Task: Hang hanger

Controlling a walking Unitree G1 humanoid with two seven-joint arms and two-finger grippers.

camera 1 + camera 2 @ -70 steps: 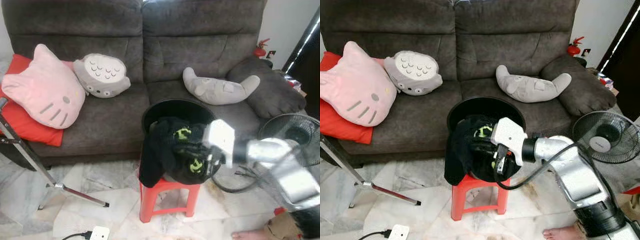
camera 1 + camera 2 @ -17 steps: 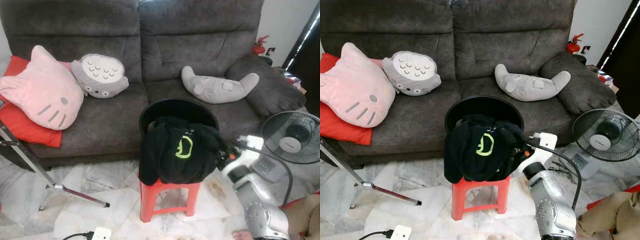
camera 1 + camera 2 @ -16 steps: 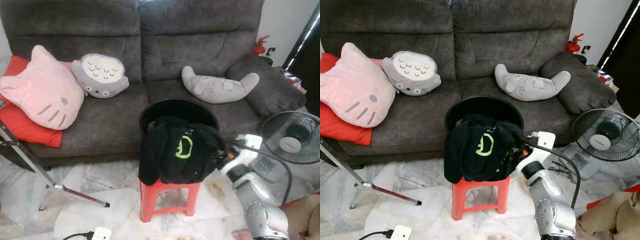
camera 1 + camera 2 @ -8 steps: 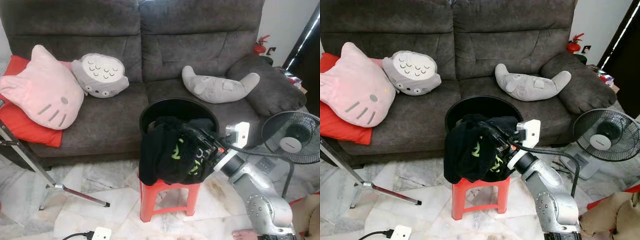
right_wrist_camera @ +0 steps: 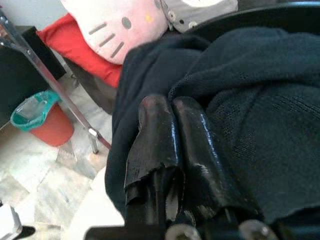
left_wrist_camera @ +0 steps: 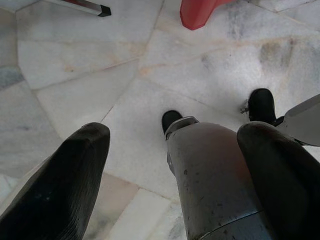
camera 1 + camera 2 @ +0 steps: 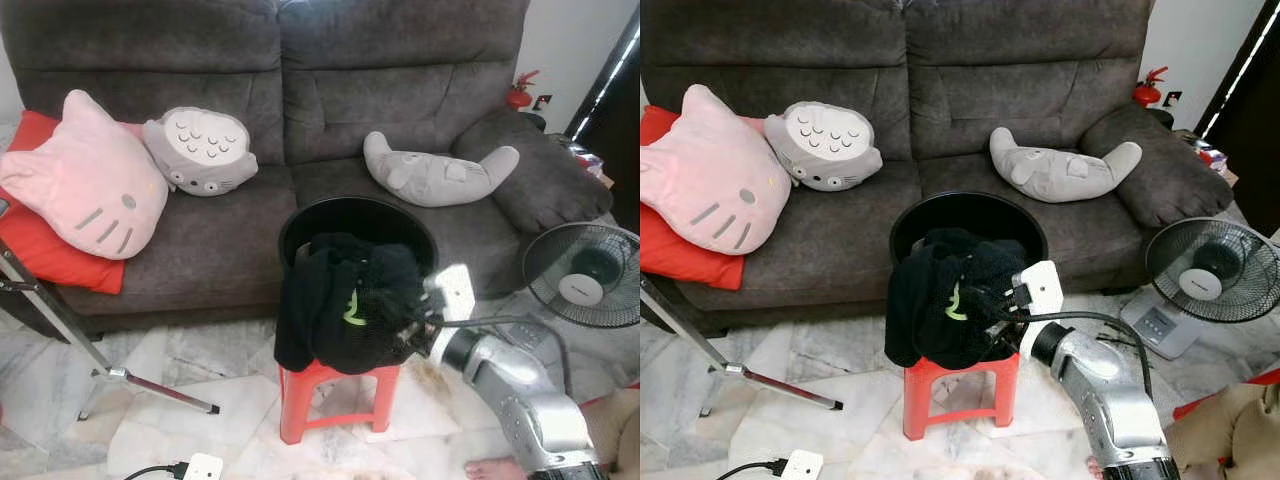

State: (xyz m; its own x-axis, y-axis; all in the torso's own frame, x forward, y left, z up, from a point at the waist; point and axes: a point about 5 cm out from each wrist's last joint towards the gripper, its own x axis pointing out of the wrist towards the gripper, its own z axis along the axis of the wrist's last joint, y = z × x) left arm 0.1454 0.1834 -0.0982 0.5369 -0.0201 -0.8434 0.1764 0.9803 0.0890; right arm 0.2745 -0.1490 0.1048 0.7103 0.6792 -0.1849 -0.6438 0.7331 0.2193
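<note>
Right gripper (image 7: 408, 322) against black garment (image 7: 345, 300) on red stool (image 7: 335, 392)

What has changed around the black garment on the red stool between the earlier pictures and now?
The right end effector has swung back in from the garment's right side and presses, fingers together, into the black garment, which has bunched so its green logo is mostly folded under. The red stool, black tub, sofa cushions and fan have stayed put. The left end effector hangs open over the floor.
</note>
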